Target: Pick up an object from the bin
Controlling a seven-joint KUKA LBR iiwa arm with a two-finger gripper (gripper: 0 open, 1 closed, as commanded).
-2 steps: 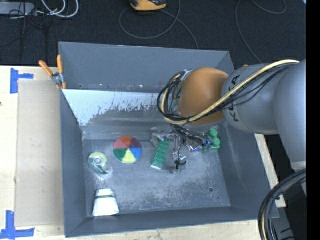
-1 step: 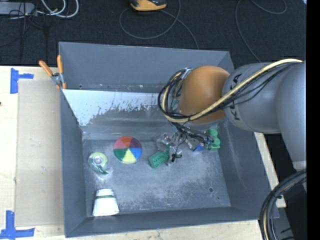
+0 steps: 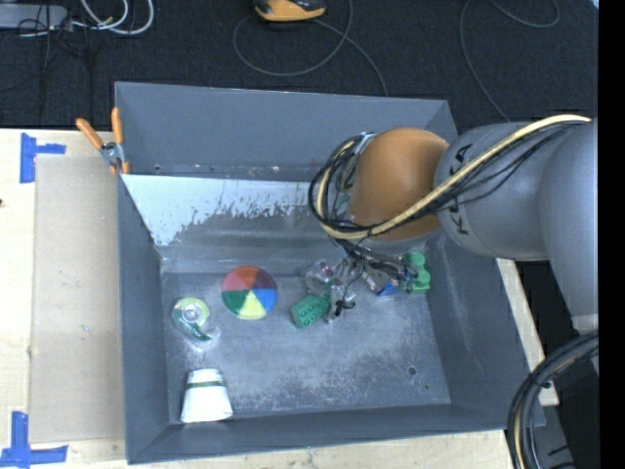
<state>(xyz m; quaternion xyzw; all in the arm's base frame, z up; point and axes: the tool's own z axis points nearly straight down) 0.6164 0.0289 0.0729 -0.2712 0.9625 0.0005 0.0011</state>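
Gripper (image 3: pixel 341 295) low over bin (image 3: pixel 137 262) floor, right of centre, under orange cover (image 3: pixel 391 179) and looped cables. Whether its tip is spread or closed: cannot tell.

Green block (image 3: pixel 311 310) nearest: small, boxy, bright green, lying tilted on floor mid-bin, just left of gripper tip; contact unclear.

Second green piece (image 3: pixel 419 271) and small blue piece (image 3: pixel 390 286) just right of gripper.

Further left: round disc (image 3: pixel 249 292) in coloured wedges, pale green ring-shaped thing (image 3: pixel 192 317). White cup (image 3: pixel 206 397), near left corner.

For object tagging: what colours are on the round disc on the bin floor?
The disc shows red, blue, green and yellow wedges; camera view.
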